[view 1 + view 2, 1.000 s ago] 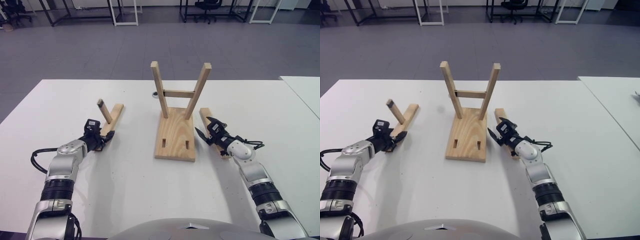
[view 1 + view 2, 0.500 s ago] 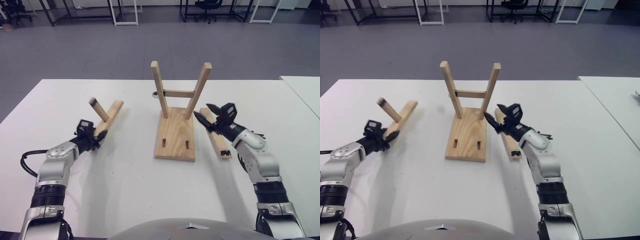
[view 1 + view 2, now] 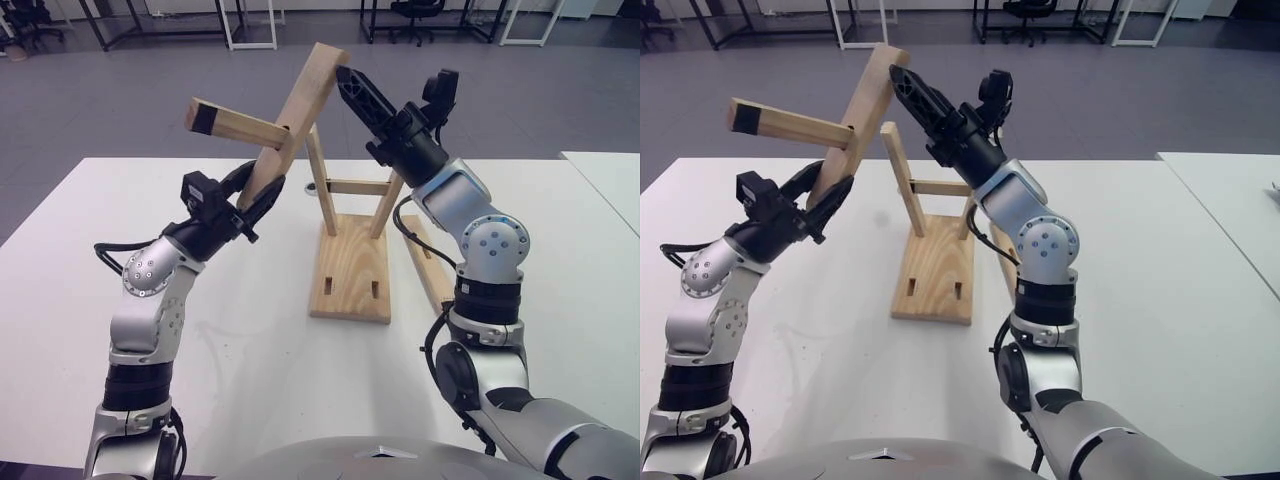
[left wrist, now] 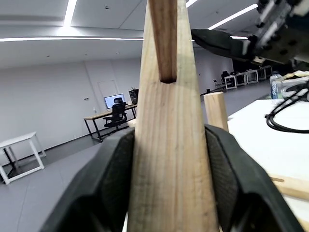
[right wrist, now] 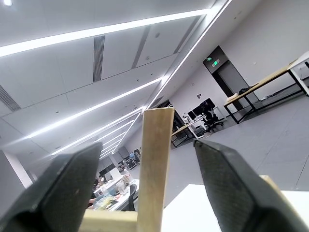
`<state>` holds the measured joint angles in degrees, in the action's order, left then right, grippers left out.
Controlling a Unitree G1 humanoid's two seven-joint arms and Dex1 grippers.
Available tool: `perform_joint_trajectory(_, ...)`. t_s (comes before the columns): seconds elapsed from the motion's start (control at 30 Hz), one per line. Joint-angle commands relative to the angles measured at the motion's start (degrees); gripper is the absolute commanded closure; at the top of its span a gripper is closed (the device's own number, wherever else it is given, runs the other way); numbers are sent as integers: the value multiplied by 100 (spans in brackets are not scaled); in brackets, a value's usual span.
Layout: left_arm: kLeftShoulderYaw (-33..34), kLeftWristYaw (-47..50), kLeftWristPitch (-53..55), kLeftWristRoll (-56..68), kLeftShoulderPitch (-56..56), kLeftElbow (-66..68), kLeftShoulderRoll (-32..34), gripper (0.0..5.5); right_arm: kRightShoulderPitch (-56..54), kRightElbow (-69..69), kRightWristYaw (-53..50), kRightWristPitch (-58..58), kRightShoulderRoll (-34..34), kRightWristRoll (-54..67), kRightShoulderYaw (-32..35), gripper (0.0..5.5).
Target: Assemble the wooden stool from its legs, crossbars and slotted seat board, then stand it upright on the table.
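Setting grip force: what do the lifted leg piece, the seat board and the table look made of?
Leg piece: pale bare wood, seemingly unvarnished; straight grain shows in the left wrist view. Seat board: same light wood, matte, with visible grain lines. Table: smooth white top, probably laminate; material unsure.

Ctr obstacle: upright leg frame [image 3: 357, 187]

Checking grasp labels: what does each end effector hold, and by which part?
The left end effector grips the leg-and-crossbar piece by the leg's lower end. The right end effector is open near the leg's top, holding nothing.
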<state>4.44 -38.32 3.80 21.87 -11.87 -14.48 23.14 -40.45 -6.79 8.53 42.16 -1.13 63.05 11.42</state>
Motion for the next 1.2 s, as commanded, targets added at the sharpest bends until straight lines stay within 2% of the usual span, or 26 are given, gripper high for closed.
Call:
perform_joint_trajectory(0.03,-177,-203,-325,-300,-6,63,173,347,-89,12,-370,197,-24,198,78,228)
perform_joint_trajectory(0.2,-419,-541,-609,-482,-35,248,279,347,293,-370,-773,270,-77,365,90,321)
perform_joint_trajectory(0.43,-576,-531,-651,-611,-188,228,242,347,694,-658,-995,96,-71,295,164,438)
perform_joint_trajectory(0.53,-602,-477,-565,-626,-132,204,239,347,1150,-1134,-962,-112,-50,145,155,447)
perform_joint_trajectory(0.57,-610,-454,-531,-652,-95,193,247,310,1309,-1305,-1014,-212,-91,144,202,447)
perform_joint_trajectory(0.77,-492,-195,-242,-689,450,-226,329,189,2867,-2638,-1492,-486,-49,46,221,447)
perform_joint_trajectory(0.8,-467,-127,-223,-732,580,-182,321,185,3206,-2874,-1590,-509,23,-83,242,447)
perform_joint_trajectory(0.9,-606,209,-100,-1454,912,667,506,122,4025,-3336,-1995,-614,147,-594,281,447)
perform_joint_trajectory(1.2,-1398,157,1466,-1539,952,1287,95,108,4670,-3466,-2308,-645,529,-1323,219,447)
